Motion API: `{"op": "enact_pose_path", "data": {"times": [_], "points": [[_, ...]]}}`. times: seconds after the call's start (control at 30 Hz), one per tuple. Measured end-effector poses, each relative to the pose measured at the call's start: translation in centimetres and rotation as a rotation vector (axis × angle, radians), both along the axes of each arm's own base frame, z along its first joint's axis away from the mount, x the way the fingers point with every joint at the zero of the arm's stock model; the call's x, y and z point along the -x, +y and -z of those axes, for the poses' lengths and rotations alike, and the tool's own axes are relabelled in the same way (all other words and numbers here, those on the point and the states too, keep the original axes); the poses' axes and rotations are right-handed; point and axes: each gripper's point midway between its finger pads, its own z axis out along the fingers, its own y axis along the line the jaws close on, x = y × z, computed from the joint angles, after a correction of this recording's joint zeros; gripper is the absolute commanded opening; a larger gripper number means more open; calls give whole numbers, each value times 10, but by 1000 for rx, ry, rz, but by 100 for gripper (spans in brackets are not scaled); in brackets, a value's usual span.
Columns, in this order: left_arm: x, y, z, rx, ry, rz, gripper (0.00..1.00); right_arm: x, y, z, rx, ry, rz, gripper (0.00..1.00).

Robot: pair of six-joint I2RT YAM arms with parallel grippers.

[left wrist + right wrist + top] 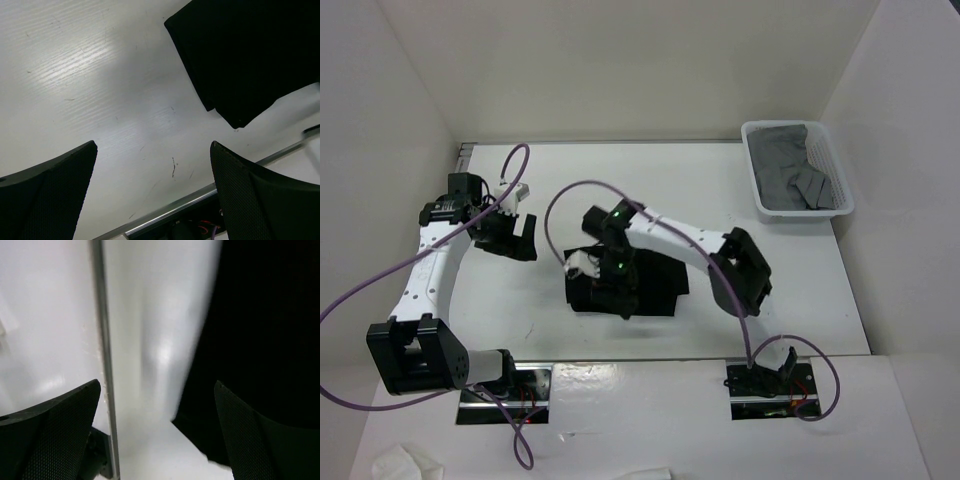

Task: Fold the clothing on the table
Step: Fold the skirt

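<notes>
Now my right gripper point(156, 390) hangs with its jaws spread wide and nothing between them, over an edge of the black garment point(270, 340), which fills my wrist view from 1 to 5 o'clock. My left gripper point(152, 147) is just as wide and empty above bare table point(90, 75), with a corner of the cloth at 1 o'clock. The garment lies mid-table as a compact dark rectangle (it looks nearly folded to me). To do this well, I would come down on the edge itself, pinch every layer, and lift low so that nothing unrolls. A basket point(805, 212) sits at the table's 2 o'clock.
</notes>
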Motion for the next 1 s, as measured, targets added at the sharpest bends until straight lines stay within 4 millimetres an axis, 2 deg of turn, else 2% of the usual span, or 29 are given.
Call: {"op": "enact_pose_path", "data": {"times": [0.07,0.13,0.23,0.3,0.37,0.5,0.57,0.7,1.0], "points": [[0,-1,0,-4,-1,5,100,-31,-1,-21,-56,-68,99,99],[-1,-4,0,-7,-2,11,100,-75,-15,-45,-107,-169,243,99],[-3,-6,0,-10,-11,17,100,-132,-55,-65,-131,-316,474,99],[-5,-5,-1,-14,-21,14,100,-147,-83,-62,-93,-372,581,99],[-8,-5,-2,-15,-30,13,100,-142,-95,-45,-40,-374,615,99],[-10,-4,-3,-17,-37,11,100,-116,-103,-12,54,-334,604,99],[-13,-4,-3,-17,-41,11,100,-111,-103,-8,66,-328,604,99],[-16,-4,-1,-17,-39,11,100,-114,-103,-5,65,-343,620,97],[-16,-3,-1,-18,-38,11,100,-116,-114,9,98,-354,644,92]]}}
